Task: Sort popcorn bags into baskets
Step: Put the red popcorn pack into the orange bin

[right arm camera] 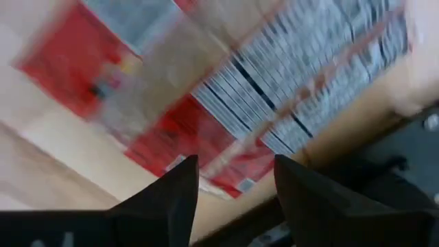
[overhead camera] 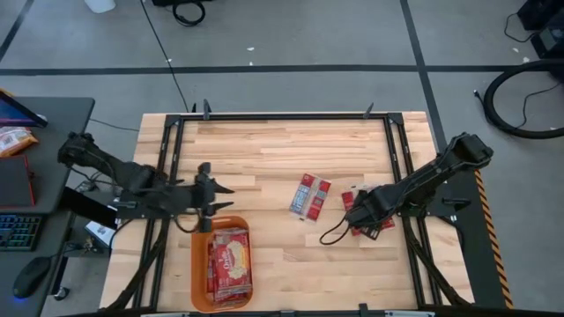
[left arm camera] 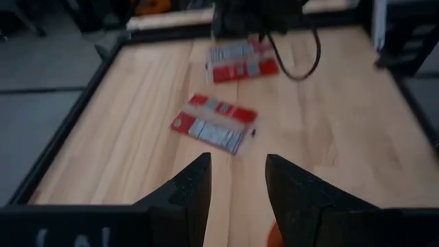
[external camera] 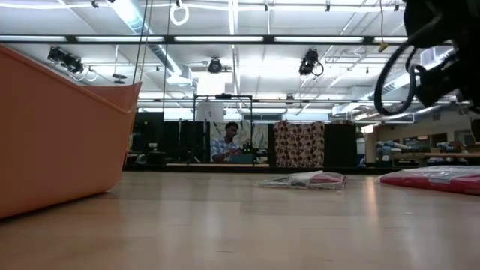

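An orange basket [overhead camera: 201,273] sits at the table's near edge and holds red popcorn bags with cream-yellow logos [overhead camera: 231,262]. One narrow red bag with grey-white panels [overhead camera: 310,195] lies flat at mid-table, also in the left wrist view [left arm camera: 214,122]. More such bags [overhead camera: 368,220] lie flat near the right rail. My left gripper [overhead camera: 220,187] is open just beyond the basket's far end. My right gripper [right arm camera: 236,182] is open above the right-hand bags [right arm camera: 206,137], fingers pointing down, a little above them.
Black metal rails [overhead camera: 401,167] frame the wooden table on its left, far and right sides. A black cable [overhead camera: 333,234] loops from the right wrist above the table. The basket's wall [external camera: 60,135] fills the low view's left. A person shows far behind the table.
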Action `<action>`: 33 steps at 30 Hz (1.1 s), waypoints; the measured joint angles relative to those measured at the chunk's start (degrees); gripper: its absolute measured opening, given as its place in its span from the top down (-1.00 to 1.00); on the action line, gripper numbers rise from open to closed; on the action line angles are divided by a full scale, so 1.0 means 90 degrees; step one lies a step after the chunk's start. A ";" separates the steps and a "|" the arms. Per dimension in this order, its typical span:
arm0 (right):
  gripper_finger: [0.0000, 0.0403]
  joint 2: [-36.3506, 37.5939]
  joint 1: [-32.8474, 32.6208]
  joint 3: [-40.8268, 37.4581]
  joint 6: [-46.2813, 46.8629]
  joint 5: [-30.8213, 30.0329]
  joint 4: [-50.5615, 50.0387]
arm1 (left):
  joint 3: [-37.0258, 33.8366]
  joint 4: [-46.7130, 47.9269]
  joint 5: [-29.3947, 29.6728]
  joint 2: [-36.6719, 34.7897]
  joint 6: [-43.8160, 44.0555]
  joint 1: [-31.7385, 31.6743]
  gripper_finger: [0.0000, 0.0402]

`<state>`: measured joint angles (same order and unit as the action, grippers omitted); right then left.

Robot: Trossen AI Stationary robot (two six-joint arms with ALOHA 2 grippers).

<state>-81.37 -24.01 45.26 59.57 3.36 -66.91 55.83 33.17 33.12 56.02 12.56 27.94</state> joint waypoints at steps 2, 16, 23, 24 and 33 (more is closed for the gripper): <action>0.03 0.0007 0.0002 -0.0121 0.0029 0.0207 0.0027 | -0.0002 -0.0005 -0.0210 0.0246 -0.0015 -0.0174 0.28; 0.12 -0.0743 0.0460 -0.0307 -0.1497 -0.1162 0.2581 | -0.0002 -0.0216 -0.0875 0.1673 -0.0308 -0.1258 0.28; 0.12 -0.0786 0.0558 0.0390 -0.3301 -0.2232 0.4828 | -0.0002 -0.0912 -0.0880 0.2207 -0.0910 -0.1530 0.28; 0.12 -0.0783 0.0556 0.0537 -0.3455 -0.2315 0.4709 | -0.0002 -0.1014 -0.0879 0.2262 -0.0961 -0.1532 0.28; 0.12 -0.0968 0.0430 0.0798 -0.3837 -0.2288 0.4540 | -0.0002 -0.1333 -0.1569 0.2840 -0.0805 -0.1559 0.28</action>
<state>-90.09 -20.14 52.45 25.04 -17.23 -26.05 55.81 21.17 19.00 81.58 5.32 13.91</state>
